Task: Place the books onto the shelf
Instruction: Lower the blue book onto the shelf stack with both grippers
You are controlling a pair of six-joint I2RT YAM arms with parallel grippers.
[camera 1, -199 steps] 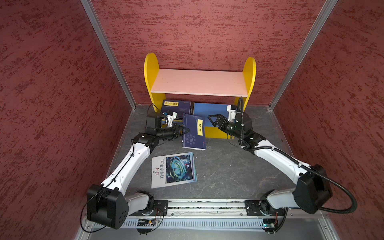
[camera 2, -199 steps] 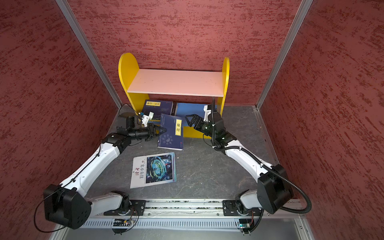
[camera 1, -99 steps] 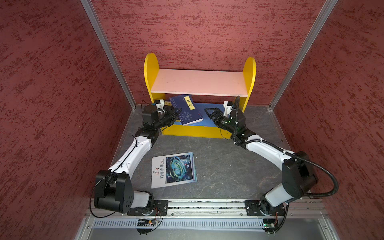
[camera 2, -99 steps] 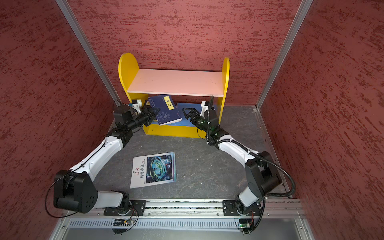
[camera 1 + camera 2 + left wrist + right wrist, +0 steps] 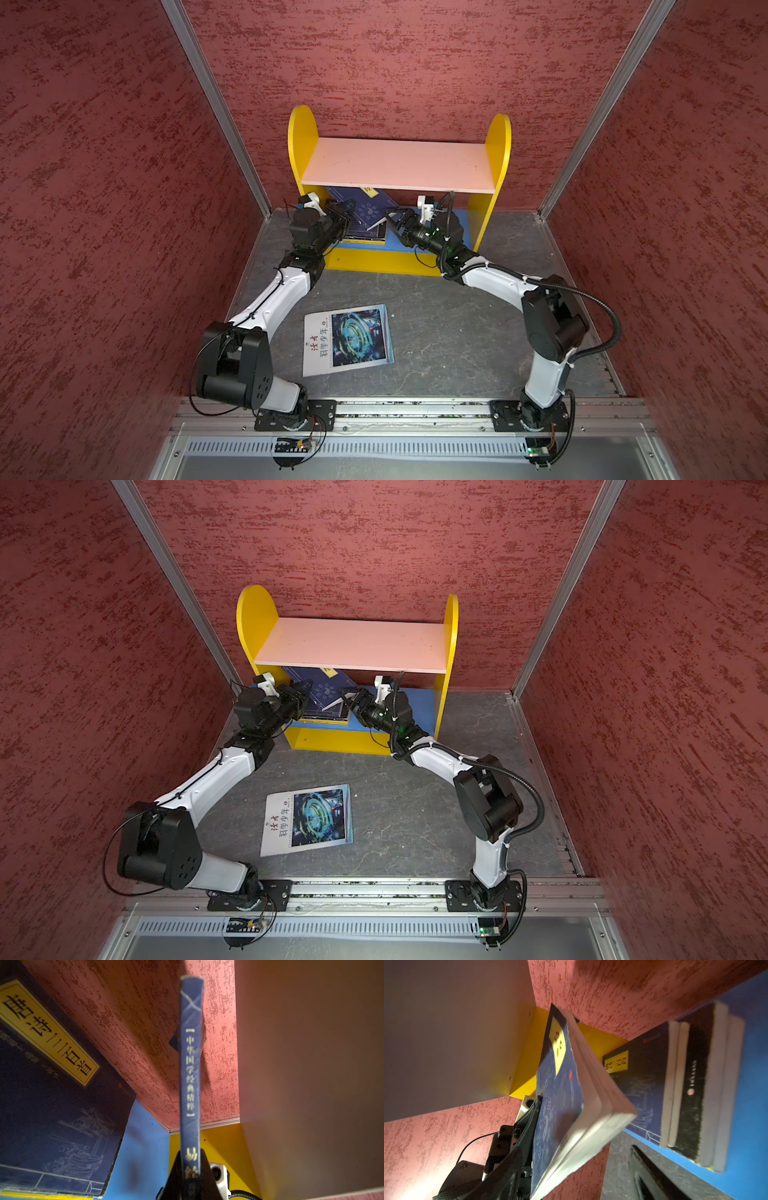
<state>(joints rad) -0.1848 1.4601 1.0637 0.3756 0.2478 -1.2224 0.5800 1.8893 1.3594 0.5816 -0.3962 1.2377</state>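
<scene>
My left gripper point(image 5: 348, 206) is clamped on the spine end of a navy paperback with a yellow title label point(image 5: 371, 211). I hold it tilted on edge beneath the pale pink upper board point(image 5: 399, 164) of the small yellow-sided wooden shelf point(image 5: 502, 141), above the blue lower board point(image 5: 756, 1084). My right gripper point(image 5: 391, 219) has its jaws apart just beside that book's free corner; whether it touches, I cannot tell. A flat stack lies at the left end of the blue board, with a second navy book with a yellow label point(image 5: 639, 1088) on top and a black book point(image 5: 695, 1088) beneath. The thin white magazine with a blue-green picture point(image 5: 348, 340) lies flat on the grey floor point(image 5: 449, 332), toward its front edge, well apart from the shelf.
</scene>
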